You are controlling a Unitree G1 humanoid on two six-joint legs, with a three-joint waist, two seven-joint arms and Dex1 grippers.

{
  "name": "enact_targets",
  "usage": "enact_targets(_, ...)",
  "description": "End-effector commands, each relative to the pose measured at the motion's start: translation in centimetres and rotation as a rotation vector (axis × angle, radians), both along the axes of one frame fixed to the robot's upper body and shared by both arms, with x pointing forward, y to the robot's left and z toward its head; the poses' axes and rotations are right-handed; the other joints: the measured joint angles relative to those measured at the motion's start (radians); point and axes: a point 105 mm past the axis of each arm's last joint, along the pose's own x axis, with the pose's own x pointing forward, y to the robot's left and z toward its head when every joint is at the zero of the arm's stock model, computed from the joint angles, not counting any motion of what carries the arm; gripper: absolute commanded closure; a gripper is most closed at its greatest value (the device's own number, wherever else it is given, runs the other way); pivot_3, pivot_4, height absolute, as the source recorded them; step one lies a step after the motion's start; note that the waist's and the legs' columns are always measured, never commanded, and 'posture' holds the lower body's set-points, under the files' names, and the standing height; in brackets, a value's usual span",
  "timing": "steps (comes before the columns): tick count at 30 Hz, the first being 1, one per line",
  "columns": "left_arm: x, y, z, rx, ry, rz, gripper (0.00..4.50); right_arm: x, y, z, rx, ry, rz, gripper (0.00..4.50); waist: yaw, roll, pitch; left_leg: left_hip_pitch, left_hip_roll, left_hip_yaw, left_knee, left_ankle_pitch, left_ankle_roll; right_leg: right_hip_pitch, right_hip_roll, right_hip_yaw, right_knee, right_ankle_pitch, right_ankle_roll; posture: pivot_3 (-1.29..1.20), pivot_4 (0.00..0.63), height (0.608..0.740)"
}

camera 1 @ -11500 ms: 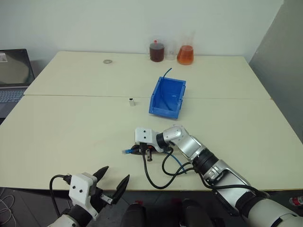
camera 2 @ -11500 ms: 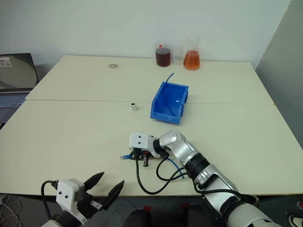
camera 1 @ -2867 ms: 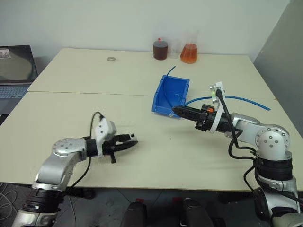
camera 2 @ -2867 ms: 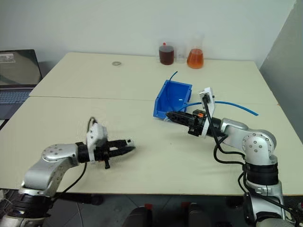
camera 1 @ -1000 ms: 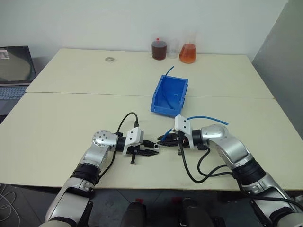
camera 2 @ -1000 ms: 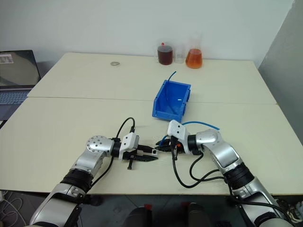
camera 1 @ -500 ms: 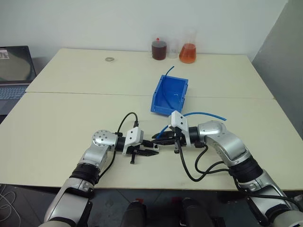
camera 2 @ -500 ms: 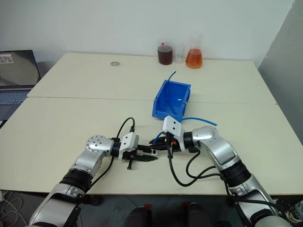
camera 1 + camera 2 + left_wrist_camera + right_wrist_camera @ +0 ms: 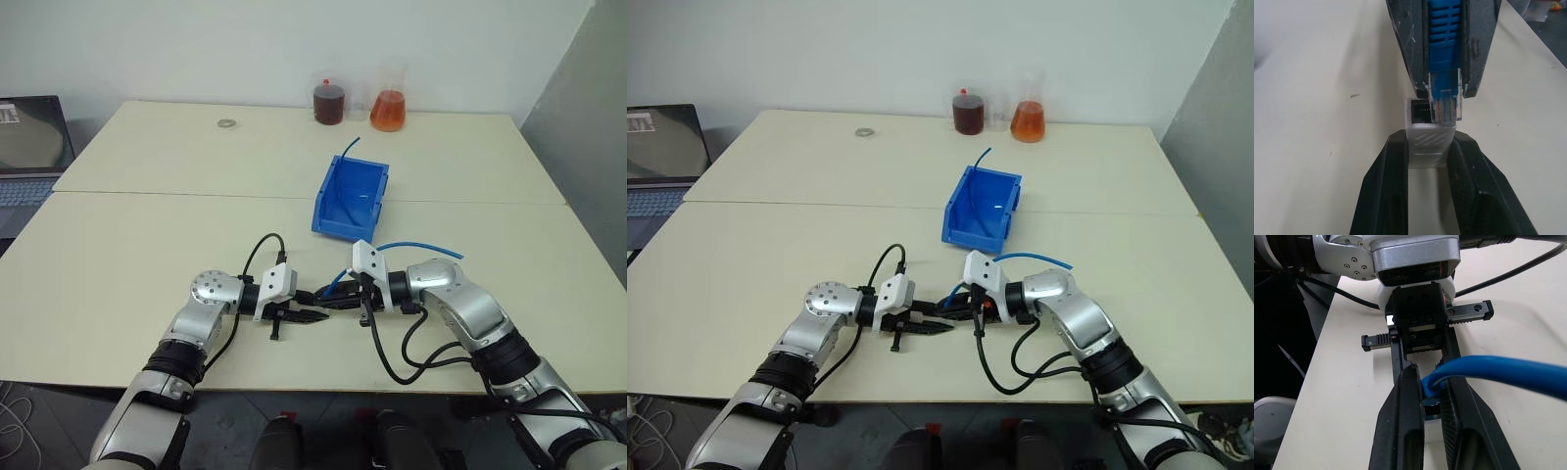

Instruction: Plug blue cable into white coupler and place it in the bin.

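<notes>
Left gripper [image 9: 312,315]: black fingers clamped on the white coupler [image 9: 1429,131], holding it near the front edge of the table [image 9: 147,245], about mid-width; fingertips point toward the right gripper.
White coupler: its open dark socket faces the oncoming plug; in the left wrist view the ribbed white body sits between the two pads [image 9: 1396,161].
Right gripper [image 9: 331,299]: fingers pinched tight on the blue cable [image 9: 416,247] just behind its clear plug [image 9: 1445,103]; tips point toward the left gripper, the two grippers nearly tip to tip.
Clear plug: at the mouth of the coupler, overlapping one side of the socket face in the left wrist view; whether it is seated inside cannot be told.
Blue cable: from the pinch it arches up and over the right wrist toward the table's right side, off the surface along that stretch; in the right wrist view it crosses as a thick blue arc [image 9: 1508,374].
Bin [image 9: 345,201]: bright blue, open top, near the table's centre, behind the two grippers and well apart from them; a short blue wire end [image 9: 348,147] sticks up at its far rim.
Far edge of table: jar of dark liquid [image 9: 325,103] and flask of orange liquid [image 9: 388,110] side by side; a small ring [image 9: 226,123] lies to their left.
Left of table: open laptop [image 9: 29,147].
</notes>
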Motion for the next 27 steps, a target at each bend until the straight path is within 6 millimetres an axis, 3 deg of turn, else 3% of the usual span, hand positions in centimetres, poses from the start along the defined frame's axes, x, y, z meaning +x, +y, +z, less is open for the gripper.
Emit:
enact_targets(1,-0.16,-0.1,0.4,-0.003,-0.02,-0.013,3.74,0.54,-0.56,-0.2,-0.034,-0.009,-0.01,4.3,0.0,0.0,0.0,0.0,0.0,0.0,0.0,0.0,0.0,0.0,0.0,0.0,0.0,0.0,0.0,0.0,0.15,0.74)
enact_targets(27,-0.15,-0.14,0.36,-0.003,-0.029,-0.015,3.74,1.2,-1.14,-0.81,-0.106,-0.049,0.034,4.3,0.0,0.0,0.0,0.0,0.0,0.0,0.0,0.0,0.0,0.0,0.0,0.0,0.0,0.0,0.0,0.0,0.15,0.74)
